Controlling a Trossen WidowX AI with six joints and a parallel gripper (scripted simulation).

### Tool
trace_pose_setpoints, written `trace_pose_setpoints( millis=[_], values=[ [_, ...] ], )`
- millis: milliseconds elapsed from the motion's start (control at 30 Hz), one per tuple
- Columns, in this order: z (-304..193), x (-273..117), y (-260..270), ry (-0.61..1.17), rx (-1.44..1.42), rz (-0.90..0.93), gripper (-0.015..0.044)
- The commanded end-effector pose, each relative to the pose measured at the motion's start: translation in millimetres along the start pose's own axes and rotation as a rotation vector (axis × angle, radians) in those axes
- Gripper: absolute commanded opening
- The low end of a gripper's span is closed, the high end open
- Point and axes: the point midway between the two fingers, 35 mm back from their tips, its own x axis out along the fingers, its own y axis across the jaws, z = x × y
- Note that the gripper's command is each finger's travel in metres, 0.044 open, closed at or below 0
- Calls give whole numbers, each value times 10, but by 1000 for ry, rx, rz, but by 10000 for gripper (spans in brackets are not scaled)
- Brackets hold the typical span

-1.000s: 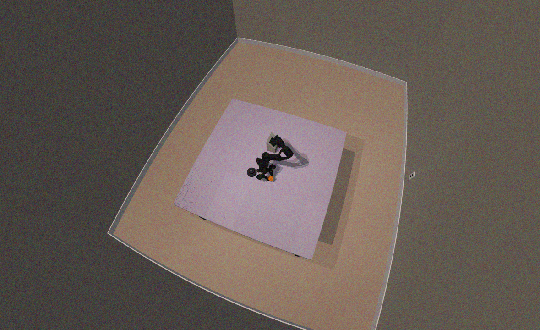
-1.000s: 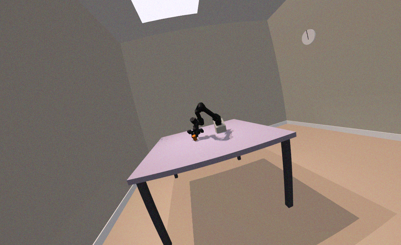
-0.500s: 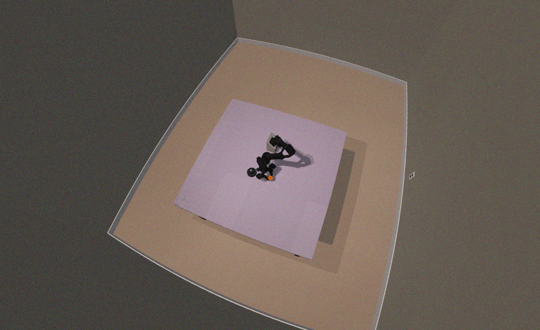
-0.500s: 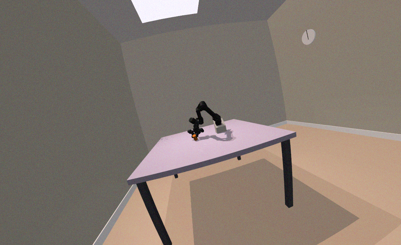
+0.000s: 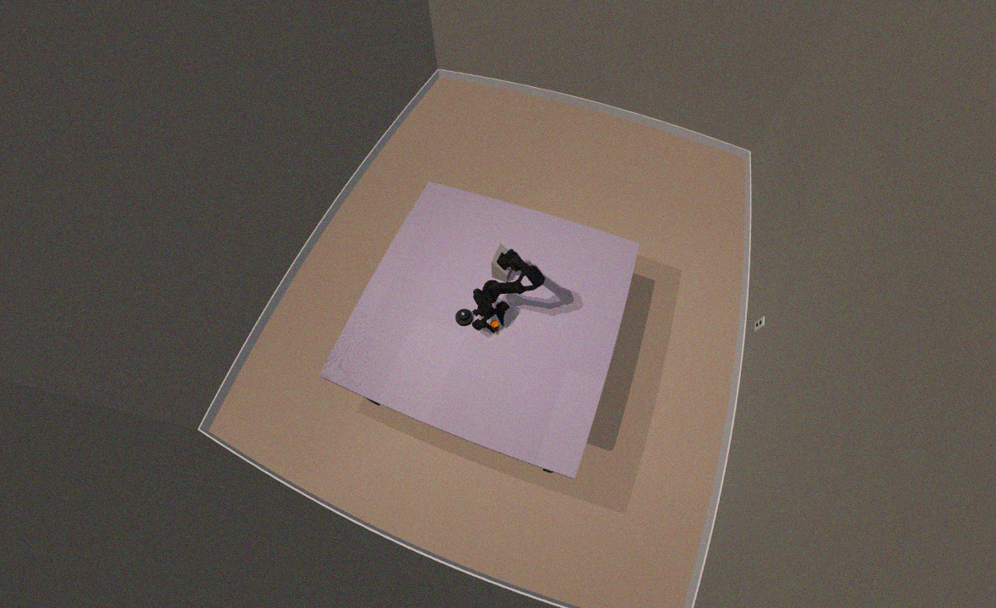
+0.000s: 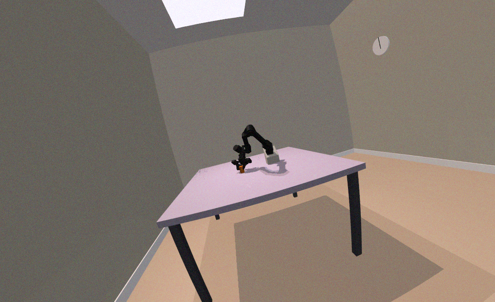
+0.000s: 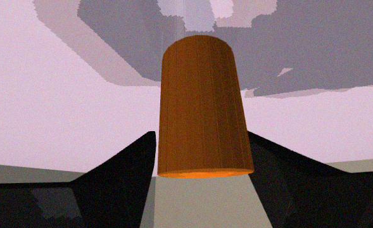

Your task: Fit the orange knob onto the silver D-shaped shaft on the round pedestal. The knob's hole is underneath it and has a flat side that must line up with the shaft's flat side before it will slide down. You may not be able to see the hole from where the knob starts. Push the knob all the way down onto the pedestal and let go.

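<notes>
The orange knob [image 5: 494, 325] [image 6: 241, 169] [image 7: 202, 104] looks upright on the table, between my open fingers. My gripper [image 5: 491, 320] [image 6: 241, 167] [image 7: 197, 137] points down around it. In the wrist view a thin gap shows between the knob and the left finger, while the right finger overlaps the knob's edge. Only a bright sliver of one end face shows; the hole and its flat side are hidden. The dark round pedestal [image 5: 463, 318] with its small silver shaft stands close to the left of the gripper in the top view. I cannot make it out in the exterior view.
The arm's pale base block [image 5: 498, 268] [image 6: 272, 158] stands on the lilac table [image 5: 531, 377] [image 6: 218, 191], behind the gripper. The arm bends over the table between the base and the knob. Its shadow falls to the right in the top view.
</notes>
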Motion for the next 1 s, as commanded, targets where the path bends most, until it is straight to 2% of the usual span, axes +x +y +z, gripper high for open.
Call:
trace_pose_setpoints(
  millis=[0,267,500,967],
  values=[
    [0,1,1,0,3,1,260],
    [0,1,1,0,3,1,260],
    [0,1,1,0,3,1,440],
    [46,-128,165,-35,-2,7,440]
  ],
)
